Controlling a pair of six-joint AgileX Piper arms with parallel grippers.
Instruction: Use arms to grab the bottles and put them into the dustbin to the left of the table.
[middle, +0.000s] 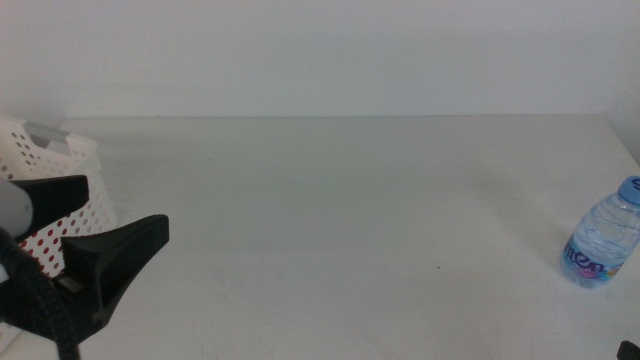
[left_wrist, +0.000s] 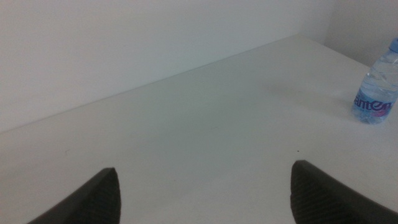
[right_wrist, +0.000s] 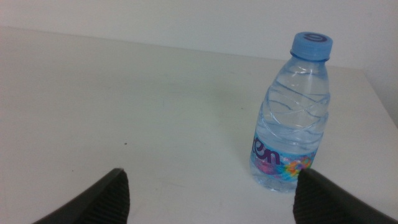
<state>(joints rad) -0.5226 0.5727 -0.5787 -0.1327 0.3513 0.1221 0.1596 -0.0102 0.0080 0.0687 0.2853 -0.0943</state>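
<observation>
The small clear water bottle (middle: 604, 245) with a blue cap stands upright near the table's right edge. It also shows in the right wrist view (right_wrist: 292, 118) and the left wrist view (left_wrist: 377, 93). My right gripper (right_wrist: 212, 173) is open and empty, a short way in front of the bottle. My left gripper (middle: 125, 205) is open and empty at the left, beside the white perforated dustbin (middle: 60, 150); in its own view (left_wrist: 204, 168) its jaws stand wide apart. Something red (middle: 45, 245) shows through the dustbin's holes. The tea bottle is out of view.
The white table (middle: 330, 220) runs back to a white wall. Its right edge lies just to the right of the water bottle.
</observation>
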